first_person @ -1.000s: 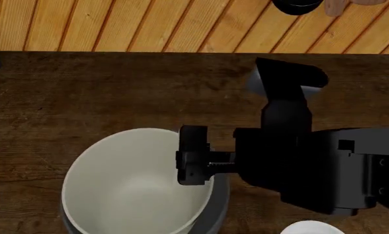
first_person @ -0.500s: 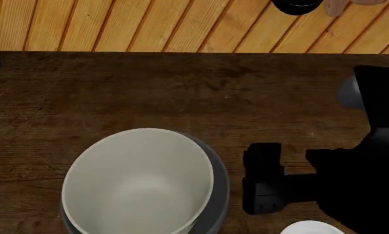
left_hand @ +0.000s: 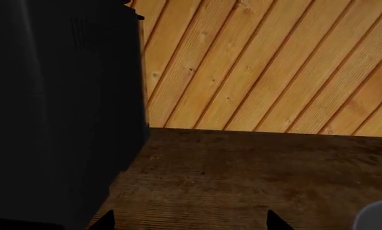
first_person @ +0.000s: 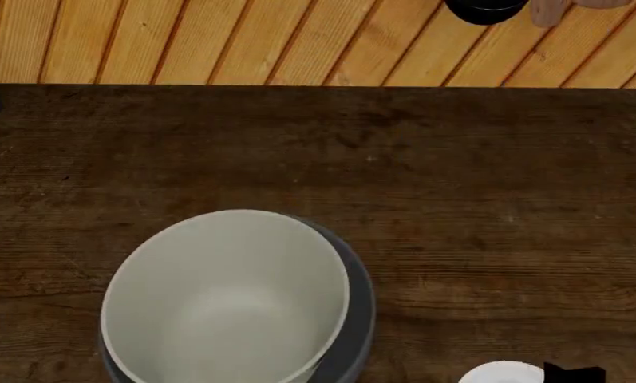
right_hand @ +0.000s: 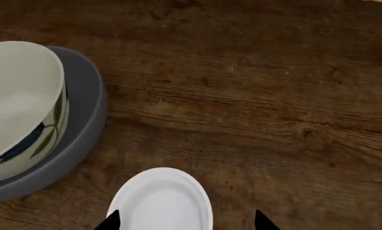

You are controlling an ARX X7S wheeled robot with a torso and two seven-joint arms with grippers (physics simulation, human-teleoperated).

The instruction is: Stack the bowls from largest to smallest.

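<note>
The cream bowl with dark leaf marks (first_person: 227,295) sits inside the wide grey bowl (first_person: 358,295) at the table's near left; both show in the right wrist view, the cream bowl (right_hand: 21,100) inside the grey bowl (right_hand: 82,129). The small white cup-like bowl (first_person: 501,373) stands on the table at the near right edge of the head view. In the right wrist view the small white bowl (right_hand: 162,199) lies between the open tips of my right gripper (right_hand: 185,221). My left gripper (left_hand: 189,221) is open and empty over bare table; only its tips show.
The wooden table (first_person: 329,152) ends at a plank wall (first_person: 243,40) beyond its far edge. A dark round object (first_person: 486,9) is against the wall at the far right. A large black body (left_hand: 56,110) fills one side of the left wrist view.
My right arm has pulled back from over the cream bowl's rim, toward the near right, almost out of the head view. The stacked bowls have not moved.
</note>
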